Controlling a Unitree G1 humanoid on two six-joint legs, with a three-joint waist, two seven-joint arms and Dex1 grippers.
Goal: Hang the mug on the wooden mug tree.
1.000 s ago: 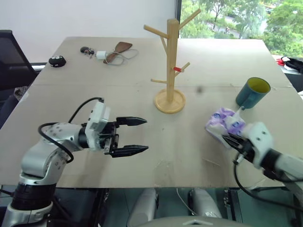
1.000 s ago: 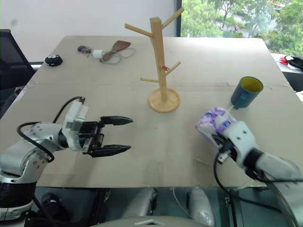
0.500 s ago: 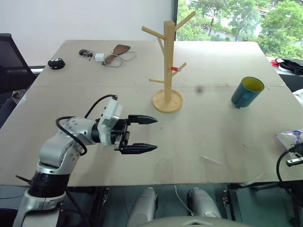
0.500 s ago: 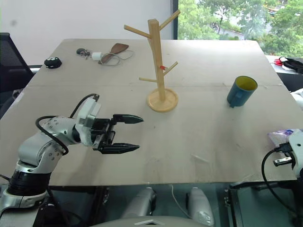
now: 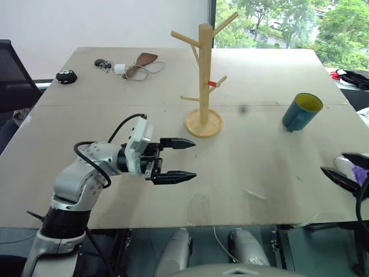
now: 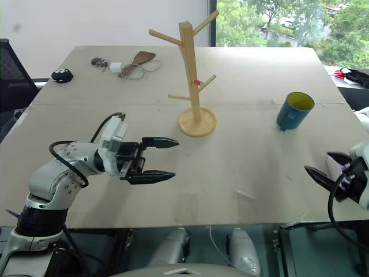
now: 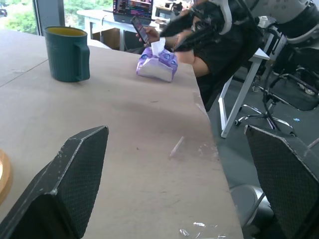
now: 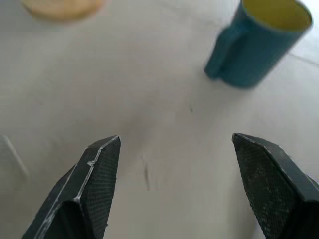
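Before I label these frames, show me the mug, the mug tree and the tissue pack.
mug [image 5: 299, 115], left eye view, teal outer wall.
wooden mug tree [image 5: 205, 69], left eye view, upright post.
tissue pack [image 7: 157, 67], left wrist view, purple wrapper.

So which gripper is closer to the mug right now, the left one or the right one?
The right. The right gripper sits at the table's near right edge, just in front of the mug. The left gripper is far across the table, beyond the wooden mug tree.

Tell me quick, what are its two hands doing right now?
Left tool: open, holding nothing.
Right tool: open, holding nothing.
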